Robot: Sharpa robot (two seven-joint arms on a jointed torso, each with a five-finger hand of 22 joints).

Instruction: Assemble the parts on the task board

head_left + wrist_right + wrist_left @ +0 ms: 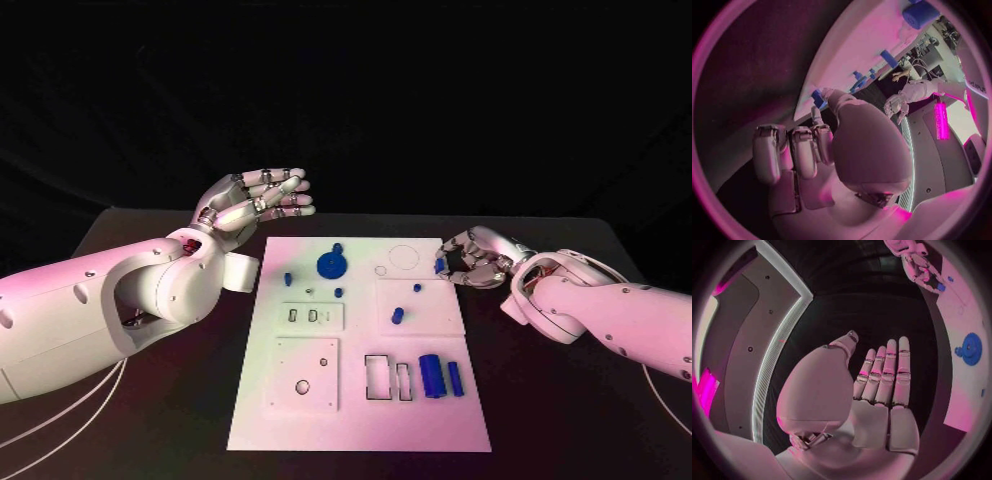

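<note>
The flat white rectangular task board (361,400) lies mid-table, small blue plastic parts (431,376) scattered on it: a round blue disc (330,265) near its far end, short cylinders nearer. The right hand (469,260) sits at the board's right edge, thumb and a finger apparently pinching a small blue piece (819,98). The left hand (260,195) hovers beyond the far left corner, fingers straight, holding nothing. Judged next: lower the piece squarely over its hole. Which hole is unclear.
</note>
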